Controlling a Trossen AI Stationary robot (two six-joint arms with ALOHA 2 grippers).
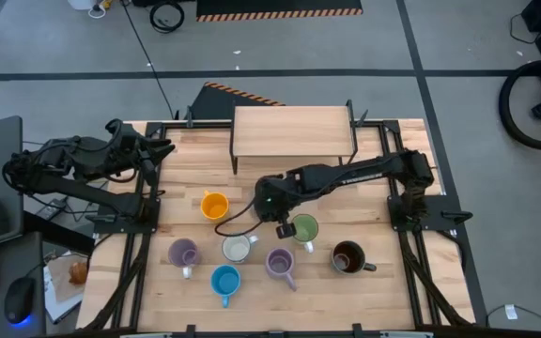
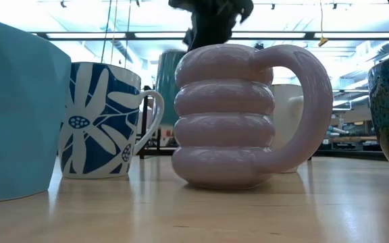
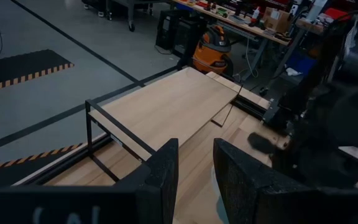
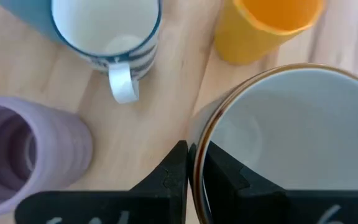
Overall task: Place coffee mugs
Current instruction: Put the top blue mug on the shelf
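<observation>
Overhead, the left gripper (image 1: pixel 162 148) waits at the desk's (image 1: pixel 383 291) far left edge, fingers (image 3: pixel 160 180) narrowly parted around nothing. Left to right on the desk stand a light purple mug (image 1: pixel 183 253), an orange mug (image 1: pixel 214 206), a blue mug (image 1: pixel 224 280), a blue-and-white flowered mug (image 1: pixel 238 248), a ribbed light purple mug (image 1: pixel 280 262), a green mug (image 1: pixel 305 228) and a dark brown mug (image 1: pixel 347 257). The right gripper (image 1: pixel 284 228) pinches the brown rim of another mug, white inside, its arm hiding that mug. From table height, the blue mug is cut off at the left edge.
</observation>
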